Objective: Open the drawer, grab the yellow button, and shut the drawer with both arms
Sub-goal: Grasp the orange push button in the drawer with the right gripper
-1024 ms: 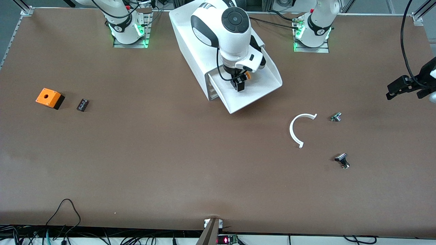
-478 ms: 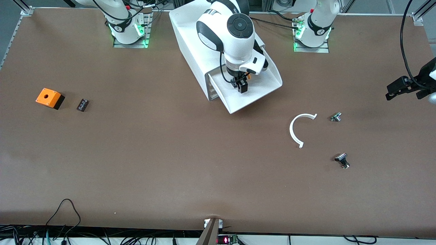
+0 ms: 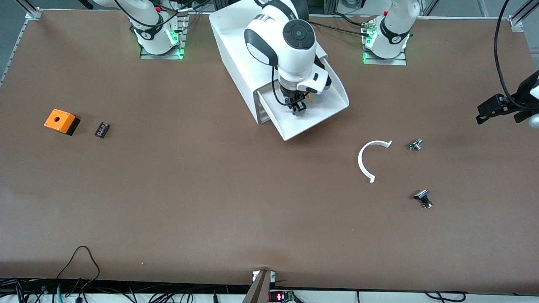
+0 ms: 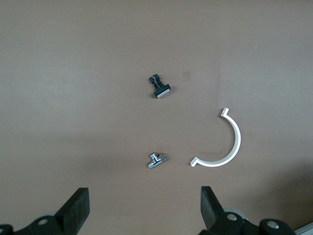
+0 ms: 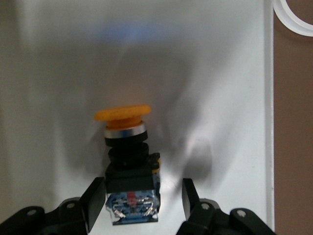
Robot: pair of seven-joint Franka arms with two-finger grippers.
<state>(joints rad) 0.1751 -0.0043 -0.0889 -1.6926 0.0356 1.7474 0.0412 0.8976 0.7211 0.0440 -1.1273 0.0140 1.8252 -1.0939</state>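
hiding button under right end effector

White drawer, white cabinet. Button: orange cap, silver ring, black body. Brown table. Orange box, black base. White curved piece. Black-and-silver parts. Black grippers, white arms.

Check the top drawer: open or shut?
Open: the drawer sticks out of the cabinet, with the button lying inside.
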